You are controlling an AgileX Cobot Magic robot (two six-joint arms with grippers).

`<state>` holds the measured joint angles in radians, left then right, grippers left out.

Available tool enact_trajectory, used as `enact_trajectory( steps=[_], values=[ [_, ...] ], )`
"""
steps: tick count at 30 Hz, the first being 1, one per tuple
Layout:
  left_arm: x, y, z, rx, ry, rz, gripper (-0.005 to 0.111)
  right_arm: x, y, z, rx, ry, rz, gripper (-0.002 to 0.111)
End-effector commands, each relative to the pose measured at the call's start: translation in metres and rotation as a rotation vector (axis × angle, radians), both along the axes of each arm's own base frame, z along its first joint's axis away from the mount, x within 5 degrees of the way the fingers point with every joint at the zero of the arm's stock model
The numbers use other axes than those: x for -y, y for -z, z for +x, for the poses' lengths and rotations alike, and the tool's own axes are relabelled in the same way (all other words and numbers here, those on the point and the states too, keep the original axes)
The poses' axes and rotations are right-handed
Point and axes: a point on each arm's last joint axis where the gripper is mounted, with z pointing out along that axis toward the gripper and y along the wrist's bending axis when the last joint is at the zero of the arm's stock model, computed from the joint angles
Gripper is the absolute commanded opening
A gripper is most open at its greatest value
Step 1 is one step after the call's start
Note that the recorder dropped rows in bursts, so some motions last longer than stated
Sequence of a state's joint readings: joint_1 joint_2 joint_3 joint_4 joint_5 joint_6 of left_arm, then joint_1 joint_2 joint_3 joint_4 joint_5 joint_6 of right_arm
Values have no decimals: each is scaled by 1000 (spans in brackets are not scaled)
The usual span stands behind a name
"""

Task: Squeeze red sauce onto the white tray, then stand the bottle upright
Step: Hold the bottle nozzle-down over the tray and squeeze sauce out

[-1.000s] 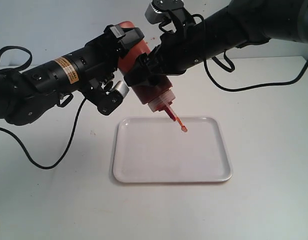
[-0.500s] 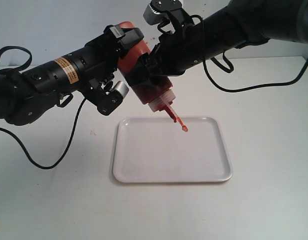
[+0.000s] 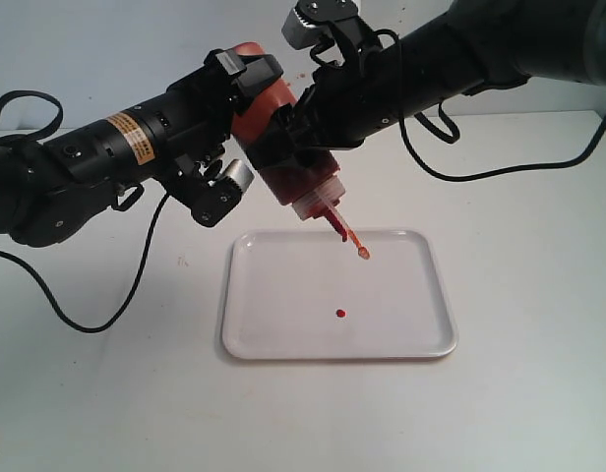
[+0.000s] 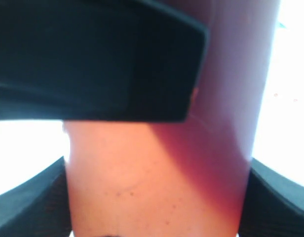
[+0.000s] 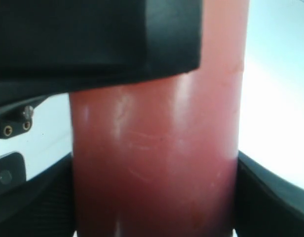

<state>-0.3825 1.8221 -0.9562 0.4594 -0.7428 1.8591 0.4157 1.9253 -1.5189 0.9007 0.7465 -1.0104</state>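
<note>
The bottle (image 3: 295, 182) hangs tilted over the white tray (image 3: 283, 324), its pointed red nozzle (image 3: 347, 234) aimed down at the tray's far half. My left gripper (image 3: 252, 84) is shut on the bottle's upper end, my right gripper (image 3: 295, 133) is shut on its middle. One small round blob of red sauce (image 3: 340, 314) lies near the tray's centre. In the left wrist view the bottle (image 4: 157, 182) fills the gap between the fingers, and in the right wrist view the bottle (image 5: 154, 168) does the same.
The tray lies on a white table (image 3: 519, 374). Black cables run from the left arm (image 3: 87, 315) and the right arm (image 3: 480, 167) over the tabletop. A few tiny red specks dot the table near the tray's left side (image 3: 182, 262).
A drop of red sauce has fallen from the nozzle and now lies on the tray. Bottle and both arms have barely moved.
</note>
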Motion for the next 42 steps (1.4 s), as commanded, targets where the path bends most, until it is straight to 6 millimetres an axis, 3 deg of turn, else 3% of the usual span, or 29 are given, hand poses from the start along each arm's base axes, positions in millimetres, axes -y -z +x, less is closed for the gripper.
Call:
enact_trajectory(
  steps=[1, 5, 7, 8, 12, 13, 28, 31, 34, 35, 36, 42],
  values=[
    [1, -17, 0, 54, 0, -86, 0, 2, -2, 1, 10, 1, 2, 0],
    [1, -17, 0, 54, 0, -86, 0, 2, -2, 1, 10, 1, 2, 0],
    [1, -17, 0, 54, 0, -86, 0, 2, -2, 1, 10, 1, 2, 11],
    [1, -17, 0, 54, 0, -86, 0, 2, -2, 1, 11, 1, 0, 23],
    [1, -17, 0, 54, 0, -86, 0, 2, -2, 4, 37, 24, -1, 104],
    [1, -17, 0, 54, 0, -86, 0, 3, -2, 4, 46, 15, -7, 105],
    [1, -17, 0, 54, 0, -86, 0, 2, -2, 4, 47, 15, -3, 103],
    [1, -17, 0, 54, 0, -86, 0, 2, -2, 3, 41, 5, -6, 85],
    [1, -17, 0, 54, 0, -86, 0, 2, -2, 2, 33, -8, -8, 43],
    [1, -17, 0, 54, 0, -86, 0, 2, -1, 1, 36, -26, -12, 20],
    [1, -17, 0, 54, 0, -86, 0, 2, -1, 0, 50, -45, -21, 5],
    [1, -17, 0, 54, 0, -86, 0, 2, -1, 0, 48, -55, -24, 0]
  ],
)
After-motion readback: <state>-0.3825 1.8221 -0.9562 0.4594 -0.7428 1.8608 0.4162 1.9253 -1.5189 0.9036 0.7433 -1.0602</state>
